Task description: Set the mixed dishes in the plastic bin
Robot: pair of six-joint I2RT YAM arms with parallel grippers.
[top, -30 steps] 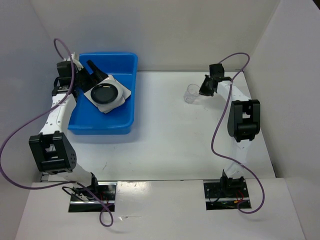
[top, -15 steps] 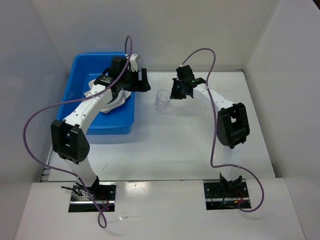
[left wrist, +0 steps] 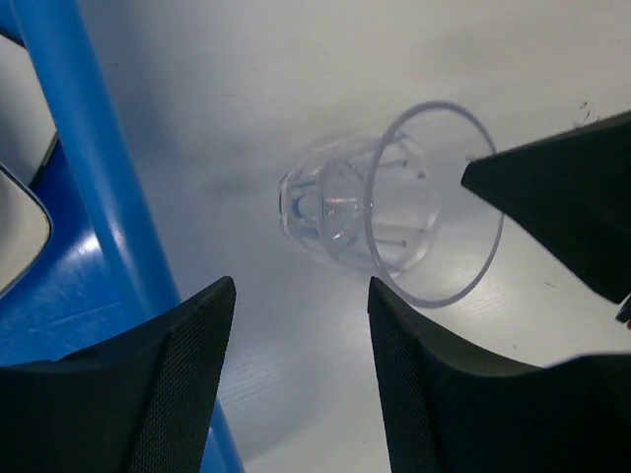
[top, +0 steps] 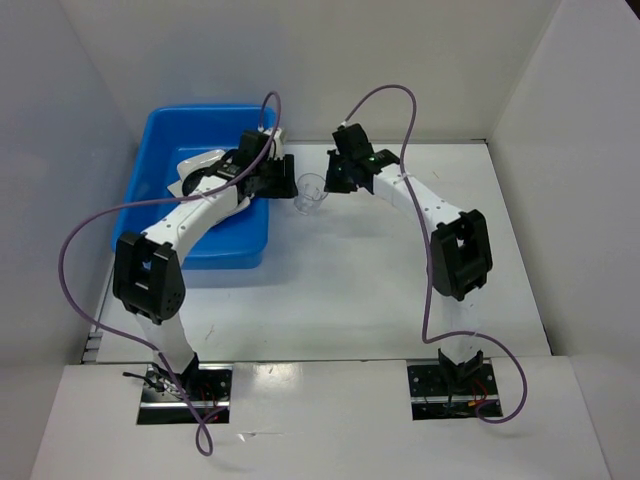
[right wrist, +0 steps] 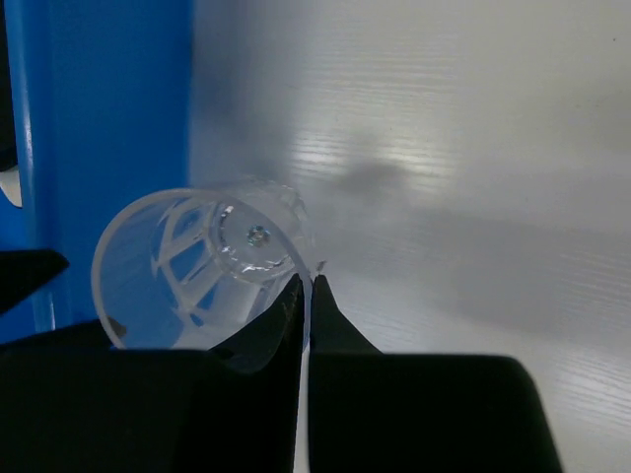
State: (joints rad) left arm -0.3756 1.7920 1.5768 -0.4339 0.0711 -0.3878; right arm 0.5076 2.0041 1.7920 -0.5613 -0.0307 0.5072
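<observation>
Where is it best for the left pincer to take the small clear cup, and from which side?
Probably around the ribbed wall near the base of the small clear cup, coming from the side of the blue bin. The right pincer pinches the rim on the opposite side, so that lower wall is free. The cup is also narrower there.

The top camera is overlooking the whole white table [top: 350, 270]; both wrist cameras are closely viewing the same small clear plastic cup [left wrist: 394, 207] and blue plastic bin [left wrist: 94, 177].
</observation>
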